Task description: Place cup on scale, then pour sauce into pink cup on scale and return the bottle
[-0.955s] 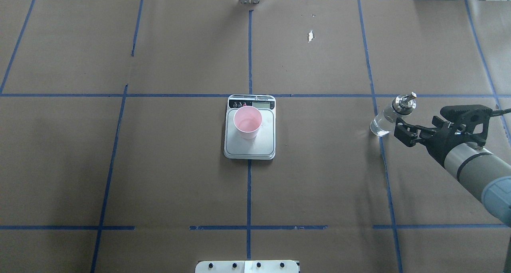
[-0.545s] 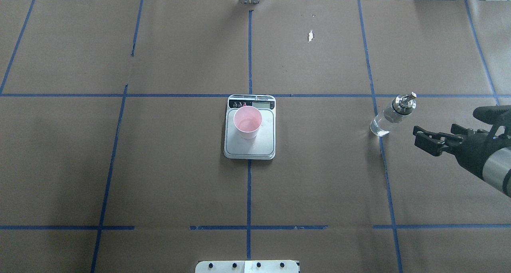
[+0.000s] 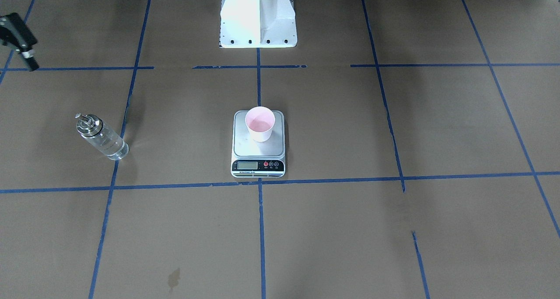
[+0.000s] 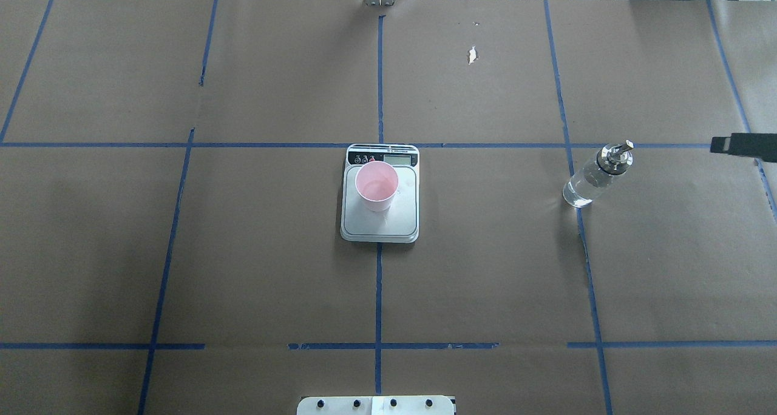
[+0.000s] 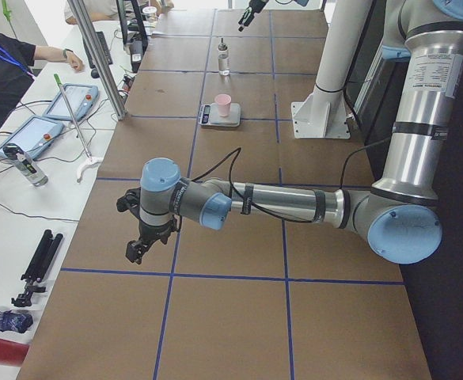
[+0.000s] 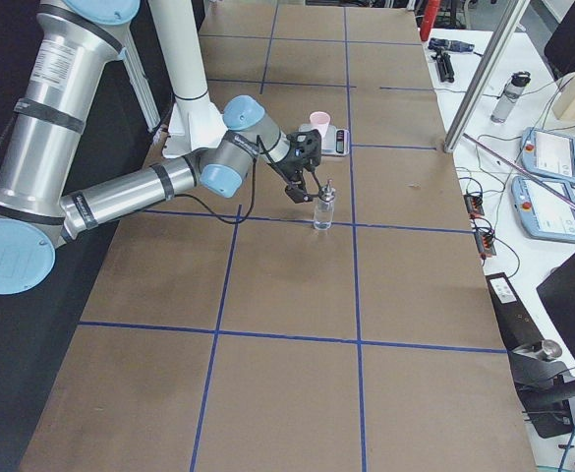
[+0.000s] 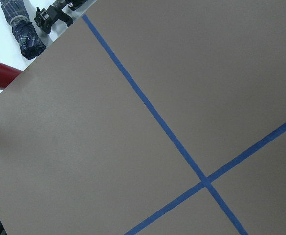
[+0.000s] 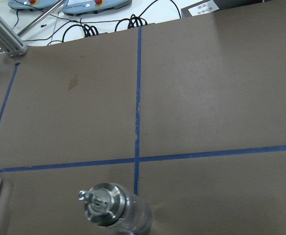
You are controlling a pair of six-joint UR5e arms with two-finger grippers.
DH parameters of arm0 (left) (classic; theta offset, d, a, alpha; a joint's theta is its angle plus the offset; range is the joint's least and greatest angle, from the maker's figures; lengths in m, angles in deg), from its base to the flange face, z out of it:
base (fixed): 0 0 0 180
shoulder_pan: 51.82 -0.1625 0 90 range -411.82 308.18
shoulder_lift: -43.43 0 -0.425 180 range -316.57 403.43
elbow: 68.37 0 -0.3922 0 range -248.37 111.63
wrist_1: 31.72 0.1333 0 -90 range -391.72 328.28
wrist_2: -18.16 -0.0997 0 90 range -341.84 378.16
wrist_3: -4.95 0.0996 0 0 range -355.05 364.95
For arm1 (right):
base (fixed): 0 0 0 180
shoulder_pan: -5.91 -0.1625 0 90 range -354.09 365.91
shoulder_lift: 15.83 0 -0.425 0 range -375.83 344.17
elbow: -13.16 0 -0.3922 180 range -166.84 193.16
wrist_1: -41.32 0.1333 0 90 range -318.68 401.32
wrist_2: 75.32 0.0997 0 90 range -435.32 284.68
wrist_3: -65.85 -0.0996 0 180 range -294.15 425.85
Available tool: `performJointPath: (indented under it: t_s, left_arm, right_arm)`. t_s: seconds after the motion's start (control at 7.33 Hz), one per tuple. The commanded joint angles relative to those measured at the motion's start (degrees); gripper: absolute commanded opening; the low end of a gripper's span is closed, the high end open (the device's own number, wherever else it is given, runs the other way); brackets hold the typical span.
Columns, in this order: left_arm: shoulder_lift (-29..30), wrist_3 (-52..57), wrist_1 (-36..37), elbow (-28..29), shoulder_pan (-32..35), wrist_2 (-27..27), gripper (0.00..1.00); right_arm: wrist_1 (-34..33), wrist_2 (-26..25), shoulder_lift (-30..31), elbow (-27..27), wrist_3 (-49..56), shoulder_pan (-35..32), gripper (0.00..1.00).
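Note:
The pink cup (image 4: 376, 186) stands upright on the scale (image 4: 380, 227) at the table's middle, and shows in the front view (image 3: 260, 123) on the scale (image 3: 258, 149). The clear bottle (image 4: 596, 177) with its silver pourer cap stands free on the paper at the right, also seen in the front view (image 3: 101, 137) and the right wrist view (image 8: 111, 213). My right gripper (image 6: 295, 189) hangs apart from the bottle (image 6: 323, 206); only a black edge of it (image 3: 19, 41) shows in the front view, but it is open. My left gripper (image 5: 136, 249) is far off over bare paper; it is open.
Blue tape lines grid the brown paper. The robot's white base (image 3: 258, 19) stands behind the scale. Tablets, cables and a metal post (image 6: 484, 74) line the operators' side. A folded umbrella and a red object (image 7: 1, 73) lie off the table's left end.
My right arm has pulled back from the bottle to the right and almost out of the overhead view. The bottle, cup and scale have not moved.

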State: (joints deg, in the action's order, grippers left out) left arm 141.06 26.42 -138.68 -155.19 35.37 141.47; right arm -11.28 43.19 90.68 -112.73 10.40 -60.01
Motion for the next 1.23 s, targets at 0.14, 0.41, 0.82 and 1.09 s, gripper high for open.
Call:
performJointPath:
  t_s: [0.14,0.41,0.82,1.09]
  left_arm:
    - [0.1,0.1,0.0,-0.1,0.0,0.0,1.00]
    - [-0.2,0.1,0.2,0.3,0.0,0.2,1.00]
    - [-0.7,0.4,2.1,1.2,0.2,0.6,1.00]
    - [-0.7,0.5,2.0,3.2,0.3,1.8,1.00]
  right_arm:
    - [-1.2,10.6,-2.7,13.0,24.9,-14.6,1.00]
    - [-9.5,10.0,-2.5,14.7,26.1,-15.9,1.00]
    - [-31.8,10.7,-6.3,15.1,43.7,-20.6,1.00]
    - [-40.3,11.0,-8.4,15.0,54.5,-23.3,1.00]
